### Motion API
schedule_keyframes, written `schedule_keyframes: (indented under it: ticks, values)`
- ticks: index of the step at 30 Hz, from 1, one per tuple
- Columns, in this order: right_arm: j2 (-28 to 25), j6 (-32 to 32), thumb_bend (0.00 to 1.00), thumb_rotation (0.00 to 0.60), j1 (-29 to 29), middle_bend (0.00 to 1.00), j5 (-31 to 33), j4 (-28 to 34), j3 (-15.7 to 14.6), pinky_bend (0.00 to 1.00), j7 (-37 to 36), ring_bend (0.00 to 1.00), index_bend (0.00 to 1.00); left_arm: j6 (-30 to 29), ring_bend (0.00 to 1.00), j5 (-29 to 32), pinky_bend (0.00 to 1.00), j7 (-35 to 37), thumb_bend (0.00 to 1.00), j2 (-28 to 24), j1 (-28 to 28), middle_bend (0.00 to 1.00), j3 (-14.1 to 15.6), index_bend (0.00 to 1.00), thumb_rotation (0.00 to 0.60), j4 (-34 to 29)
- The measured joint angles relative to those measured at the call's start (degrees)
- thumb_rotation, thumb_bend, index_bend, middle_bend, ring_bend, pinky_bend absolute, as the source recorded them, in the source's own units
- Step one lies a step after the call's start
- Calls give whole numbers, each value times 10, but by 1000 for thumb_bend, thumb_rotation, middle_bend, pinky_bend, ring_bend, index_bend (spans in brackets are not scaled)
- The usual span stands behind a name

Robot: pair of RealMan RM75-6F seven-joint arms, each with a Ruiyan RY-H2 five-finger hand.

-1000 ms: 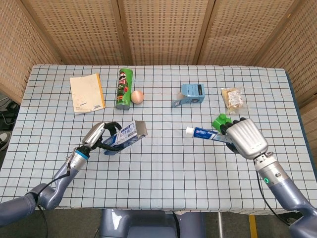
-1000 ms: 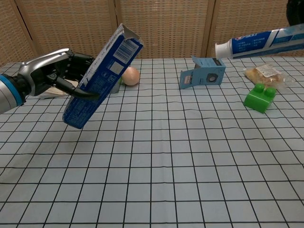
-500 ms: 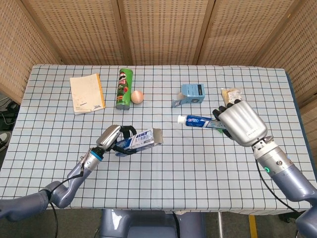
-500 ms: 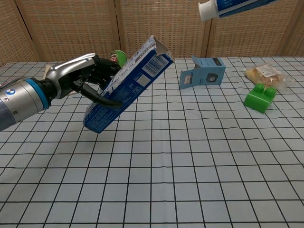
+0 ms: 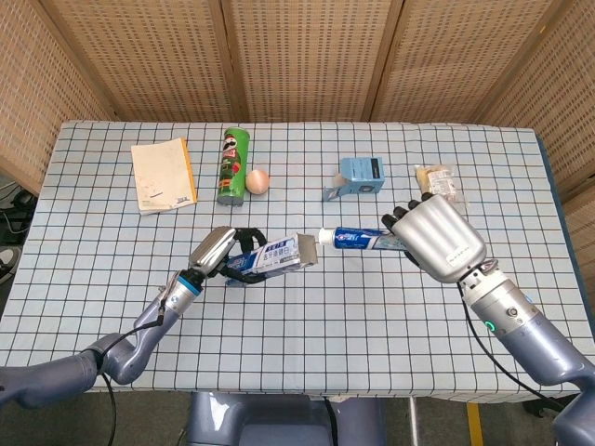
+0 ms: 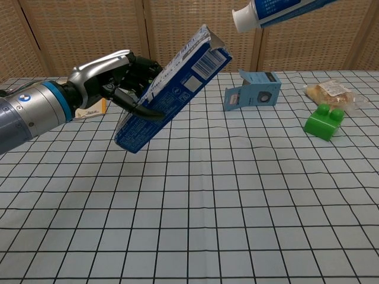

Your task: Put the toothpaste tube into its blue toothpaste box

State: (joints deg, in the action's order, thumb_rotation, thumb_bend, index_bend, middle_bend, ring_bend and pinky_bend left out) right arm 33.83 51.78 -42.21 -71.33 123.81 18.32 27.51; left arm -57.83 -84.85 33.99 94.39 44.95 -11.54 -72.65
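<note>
My left hand grips the blue toothpaste box above the table, open flap end pointing right. Just to its right, my right hand holds the white and blue toothpaste tube level, its white cap a short gap from the box's open flap. In the chest view the tube shows at the top edge, slightly above the box mouth; the right hand itself is out of that view.
At the back lie a notebook, a green chip can, an egg, a small light-blue carton and a snack packet. A green block stands at the right.
Both hands moved toward each other: the box shifted right and upward, the tube shifted left. The cap now sits almost at the box's open end.
</note>
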Motion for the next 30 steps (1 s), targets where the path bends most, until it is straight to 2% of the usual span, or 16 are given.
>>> schedule_keyframes:
  ticks: [16, 30]
  values:
    - [-2, -8, 646, 600, -13, 662, 0, 23, -7, 659, 32, 658, 671, 8, 556, 21, 535, -49, 100, -5, 21, 511, -14, 608, 600, -38]
    - [35, -28, 640, 600, -67, 662, 50, 45, -21, 659, 167, 658, 671, 23, 556, 44, 535, -91, 114, 13, 43, 511, -26, 609, 600, -66]
